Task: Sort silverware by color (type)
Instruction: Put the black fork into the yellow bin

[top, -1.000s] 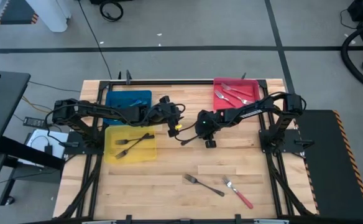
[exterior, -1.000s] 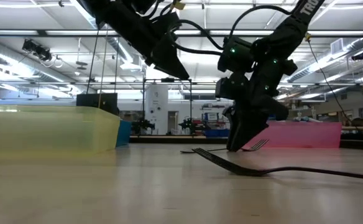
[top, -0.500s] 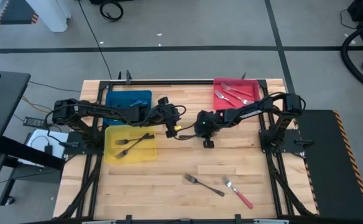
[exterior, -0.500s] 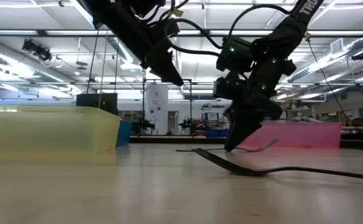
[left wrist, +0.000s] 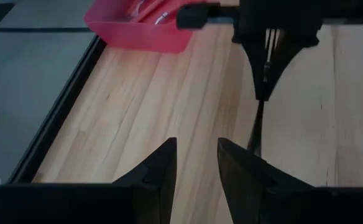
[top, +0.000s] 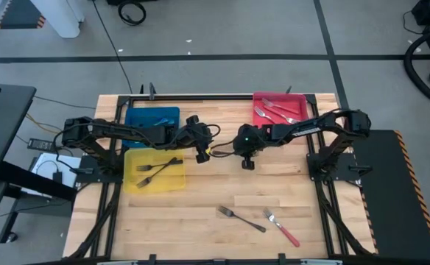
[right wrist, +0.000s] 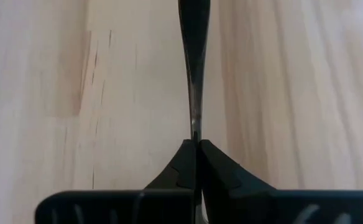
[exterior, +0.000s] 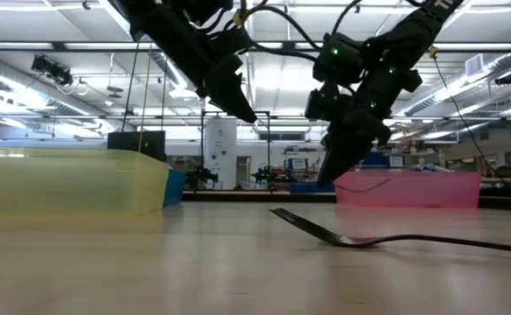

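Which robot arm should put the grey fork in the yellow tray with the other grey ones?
Probably the left. The right gripper is shut on the grey fork, lifted off the table. The left gripper is open and empty, and nearer the yellow tray.

A wooden table [top: 200, 221] of pale planks is seen from above. A blue tray [top: 143, 117], a yellow tray [top: 135, 182] and a red tray [top: 297, 99] are set on it. Near the front edge, a dark grey fork [top: 240, 218] and a red-handled fork [top: 282, 227] lie directly on the wood, close together.
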Robot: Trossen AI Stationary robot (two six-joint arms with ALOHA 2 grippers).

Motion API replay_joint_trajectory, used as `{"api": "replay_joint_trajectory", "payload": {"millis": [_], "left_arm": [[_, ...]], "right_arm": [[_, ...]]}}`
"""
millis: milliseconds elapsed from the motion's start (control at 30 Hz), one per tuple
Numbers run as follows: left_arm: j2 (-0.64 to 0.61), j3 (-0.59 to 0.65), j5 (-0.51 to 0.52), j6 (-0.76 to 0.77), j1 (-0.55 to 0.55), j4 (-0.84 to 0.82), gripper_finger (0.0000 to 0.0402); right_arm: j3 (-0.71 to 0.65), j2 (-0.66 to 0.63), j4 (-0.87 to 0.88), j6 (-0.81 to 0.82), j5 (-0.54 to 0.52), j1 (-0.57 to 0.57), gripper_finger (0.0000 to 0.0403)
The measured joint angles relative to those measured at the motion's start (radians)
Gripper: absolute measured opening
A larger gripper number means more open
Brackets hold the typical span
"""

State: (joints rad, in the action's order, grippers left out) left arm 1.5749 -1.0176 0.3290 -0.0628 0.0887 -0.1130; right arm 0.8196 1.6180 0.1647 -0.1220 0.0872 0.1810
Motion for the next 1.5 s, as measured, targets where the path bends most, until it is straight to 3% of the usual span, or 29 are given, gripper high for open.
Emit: {"api": "replay_joint_trajectory", "payload": {"millis": [167,300,833,1300,1500], "left_arm": [[0.0,0.0,0.0,0.015,0.0,-0.068,0.0121],[0.0,0.0,0.0,0.053,0.0,-0.103,0.0121],[0.0,0.0,0.0,0.111,0.0,0.063,0.0121],[0.005,0.0,0.0,0.212,0.054,0.437,0.0121],[0.009,0.0,0.0,0.27,0.098,0.46,0.0121]], "right_arm": [[0.001,-0.061,0.01,0.01,-0.028,-0.001,0.001],[0.001,-0.125,0.048,0.009,-0.11,-0.001,0.001],[0.003,-0.421,0.095,-0.007,-0.441,-0.001,0.001],[0.003,-0.523,-0.062,-0.109,-0.445,-0.005,0.001],[0.003,-0.522,-0.108,-0.145,-0.495,-0.005,0.001]]}}
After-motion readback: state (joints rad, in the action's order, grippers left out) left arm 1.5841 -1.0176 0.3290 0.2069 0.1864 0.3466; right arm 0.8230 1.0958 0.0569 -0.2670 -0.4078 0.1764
